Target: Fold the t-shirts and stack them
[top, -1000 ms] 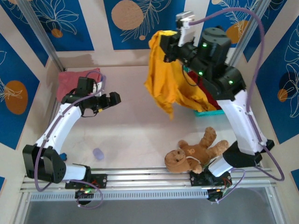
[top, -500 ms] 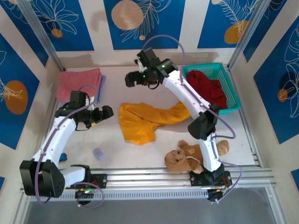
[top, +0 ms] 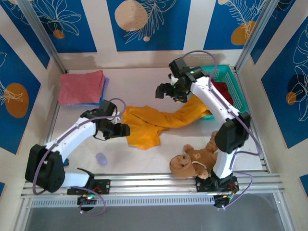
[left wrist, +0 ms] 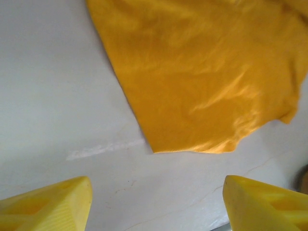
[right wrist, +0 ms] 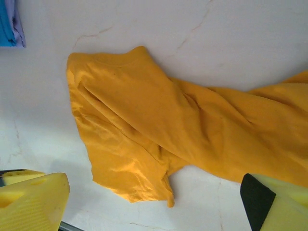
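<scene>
Pale surface [top: 144, 82], blue-patterned walls | mustard-orange t-shirt [top: 159, 122] crumpled mid-surface, far end toward teal basket [top: 225, 69] | left gripper [top: 123, 130] released, empty, beside near hem | right gripper [top: 160, 91] released, empty, above | advice: pinch hem corners, spread flat first; sleeves possibly tucked under

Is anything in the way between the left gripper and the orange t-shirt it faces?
Nothing visible. The left gripper hangs open over bare table, and the orange t-shirt lies just ahead of its fingers with no object between them.
</scene>
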Robot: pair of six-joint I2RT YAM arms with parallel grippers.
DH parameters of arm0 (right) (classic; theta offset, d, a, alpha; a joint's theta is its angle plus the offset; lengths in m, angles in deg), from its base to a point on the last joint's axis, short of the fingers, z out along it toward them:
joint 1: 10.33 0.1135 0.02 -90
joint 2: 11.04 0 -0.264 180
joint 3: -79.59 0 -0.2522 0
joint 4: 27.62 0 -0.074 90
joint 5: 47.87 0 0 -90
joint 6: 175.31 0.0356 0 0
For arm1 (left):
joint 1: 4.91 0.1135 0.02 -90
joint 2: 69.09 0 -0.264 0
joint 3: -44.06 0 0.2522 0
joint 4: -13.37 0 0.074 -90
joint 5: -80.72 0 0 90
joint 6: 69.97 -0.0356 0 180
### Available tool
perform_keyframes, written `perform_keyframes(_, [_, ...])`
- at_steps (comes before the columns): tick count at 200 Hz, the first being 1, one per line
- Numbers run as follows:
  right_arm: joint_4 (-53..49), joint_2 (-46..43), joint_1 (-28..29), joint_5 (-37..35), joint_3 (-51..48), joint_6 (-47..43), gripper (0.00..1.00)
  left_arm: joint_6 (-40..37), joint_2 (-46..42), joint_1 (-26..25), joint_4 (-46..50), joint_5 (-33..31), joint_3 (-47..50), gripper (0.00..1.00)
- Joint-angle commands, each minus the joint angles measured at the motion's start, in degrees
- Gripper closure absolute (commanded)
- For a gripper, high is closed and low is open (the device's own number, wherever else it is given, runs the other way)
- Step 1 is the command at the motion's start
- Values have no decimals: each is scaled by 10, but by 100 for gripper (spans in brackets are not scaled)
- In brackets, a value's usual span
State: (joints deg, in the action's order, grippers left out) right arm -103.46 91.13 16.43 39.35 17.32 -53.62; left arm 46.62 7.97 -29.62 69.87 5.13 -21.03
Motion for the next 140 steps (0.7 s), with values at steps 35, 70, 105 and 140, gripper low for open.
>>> perform_keyframes(35, [66, -126, -67, 11, -116, 23, 7, 12, 85, -70, 1, -49, -12, 52])
perform_keyframes(70, [70, -157, -107, 26, -151, 16, 7, 13, 147, -106, 5, -67, -42, 54])
perform_keyframes(105, [71, -173, -128, 34, -167, 6, 7, 16, 190, -118, -1, -69, -61, 54])
perform_keyframes(140, [60, -177, -141, 41, -167, -5, 7, 13, 223, -120, -2, -74, -86, 61])
